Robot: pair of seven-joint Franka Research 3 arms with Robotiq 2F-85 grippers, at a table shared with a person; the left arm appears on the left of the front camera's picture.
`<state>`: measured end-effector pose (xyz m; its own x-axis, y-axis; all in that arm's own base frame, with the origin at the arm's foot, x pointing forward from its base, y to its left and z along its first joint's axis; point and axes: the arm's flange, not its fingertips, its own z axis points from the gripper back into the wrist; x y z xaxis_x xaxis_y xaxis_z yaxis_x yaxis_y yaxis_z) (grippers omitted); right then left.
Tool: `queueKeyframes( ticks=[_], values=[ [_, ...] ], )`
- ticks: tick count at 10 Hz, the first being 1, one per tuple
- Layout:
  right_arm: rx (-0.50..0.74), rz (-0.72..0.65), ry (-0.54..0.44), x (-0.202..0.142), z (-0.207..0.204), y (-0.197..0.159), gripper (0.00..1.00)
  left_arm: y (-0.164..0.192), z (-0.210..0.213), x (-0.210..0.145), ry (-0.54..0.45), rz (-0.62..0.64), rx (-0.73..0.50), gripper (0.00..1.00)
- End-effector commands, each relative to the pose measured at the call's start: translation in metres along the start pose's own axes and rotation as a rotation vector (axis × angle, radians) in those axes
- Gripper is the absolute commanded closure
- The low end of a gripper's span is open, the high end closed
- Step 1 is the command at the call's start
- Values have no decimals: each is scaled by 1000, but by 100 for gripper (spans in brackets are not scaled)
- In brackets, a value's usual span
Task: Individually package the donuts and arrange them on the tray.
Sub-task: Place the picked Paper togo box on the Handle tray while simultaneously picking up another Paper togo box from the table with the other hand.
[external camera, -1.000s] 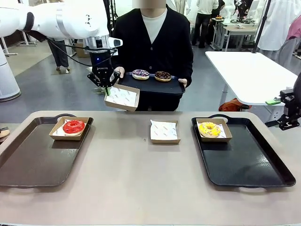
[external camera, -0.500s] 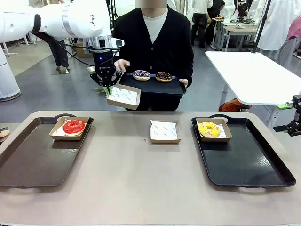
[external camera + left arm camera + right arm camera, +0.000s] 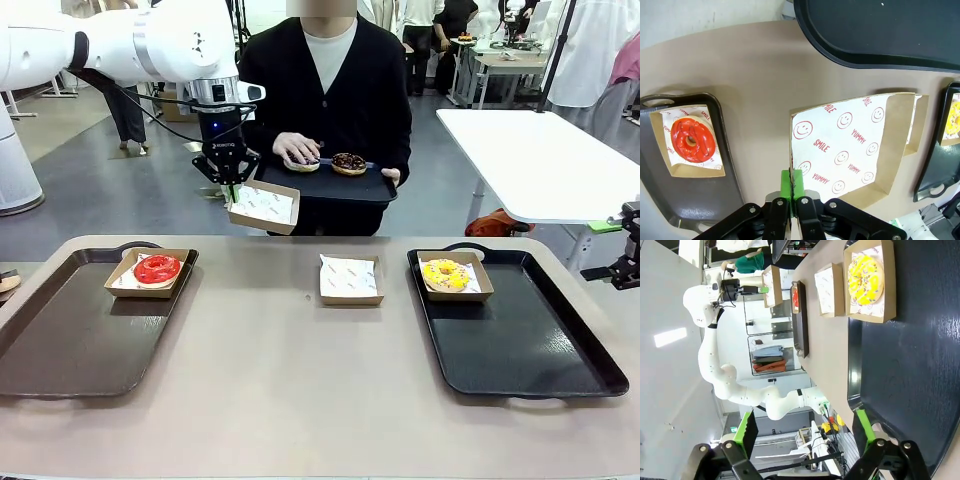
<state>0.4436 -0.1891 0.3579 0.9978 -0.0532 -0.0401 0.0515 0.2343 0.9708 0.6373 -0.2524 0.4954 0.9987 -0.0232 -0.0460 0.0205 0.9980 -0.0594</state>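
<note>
Front view: the left gripper (image 3: 231, 180) pinches the rim of a shallow brown cardboard box (image 3: 262, 205) lined with printed white paper, aloft just beside the person's small black tray (image 3: 335, 187). There a hand (image 3: 297, 150) rests on a half-hidden ring donut (image 3: 300, 166) next to the chocolate-brown ring donut (image 3: 347, 161). The glossy red ring donut (image 3: 157, 268) and the yellow sprinkled ring donut (image 3: 446, 274) sit boxed on dark trays (image 3: 60, 350). Left wrist view: green pads (image 3: 785, 182) clamp the box's edge. Right wrist view: the right gripper (image 3: 805, 422) stands spread wide — nothing between its fingers.

glossy red donut (image 3: 691, 140), cardbd box (image 3: 900, 142), paper liner (image 3: 840, 145)
</note>
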Motion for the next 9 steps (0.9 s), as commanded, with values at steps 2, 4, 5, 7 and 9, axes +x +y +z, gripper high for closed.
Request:
queueKeyframes(
  ticks=[2, 4, 5, 7, 9],
  values=[
    [-2, -2, 0, 2, 1, 1, 0, 2, 2, -3, -6, -1, 0, 99],
    [-2, -2, 0, 2, 1, 1, 0, 2, 2, -3, -6, -1, 0, 99],
    [-2, -2, 0, 2, 1, 1, 0, 2, 2, -3, -6, -1, 0, 99],
    [-2, -2, 0, 2, 1, 1, 0, 2, 2, -3, -6, -1, 0, 99],
    [-2, -2, 0, 2, 1, 1, 0, 2, 2, -3, -6, -1, 0, 99]
  ],
)
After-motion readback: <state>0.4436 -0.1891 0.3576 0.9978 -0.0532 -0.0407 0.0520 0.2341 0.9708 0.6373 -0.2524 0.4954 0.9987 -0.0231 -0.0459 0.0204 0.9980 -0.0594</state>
